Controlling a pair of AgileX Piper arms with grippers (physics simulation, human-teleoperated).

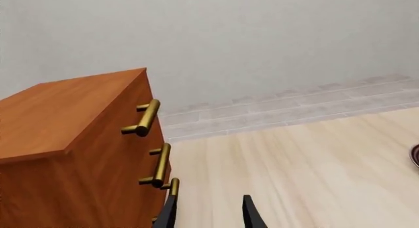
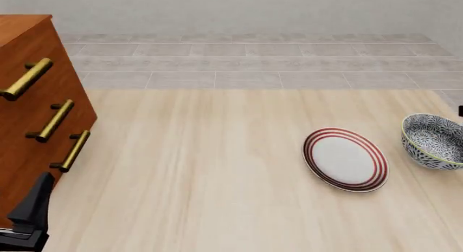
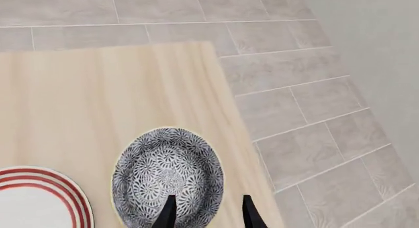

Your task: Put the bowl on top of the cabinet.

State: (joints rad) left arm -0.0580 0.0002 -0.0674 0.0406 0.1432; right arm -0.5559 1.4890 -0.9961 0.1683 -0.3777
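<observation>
Right gripper (image 3: 208, 212): seen in its own wrist view, and as a dark sliver at the front view's right edge; two dark fingertips stand apart with a clear gap, nothing between them. They hang at the near part of the bowl, one tip over its patterned inside, the other over the bare table just past its rim; whether they touch it cannot be told.
Left gripper (image 1: 209, 213): jaws parted, holding nothing; it sits low beside the cabinet's drawer front, one finger close to the lowest handle. In the front view only a dark piece of it shows at the lower left corner.
Bowl (image 2: 432, 140): upright on the table at the far right, blue-and-white pattern inside and out, pale rim; just beside the plate, not touching it.
Plate (image 2: 345, 159): flat, white with red rings, right of centre.
Cabinet (image 2: 29, 122): reddish-brown, at the table's left edge, well apart from the bowl; three brass bar handles face the table's middle.
Table (image 2: 203, 181): pale wood; grey tiled floor beyond.
</observation>
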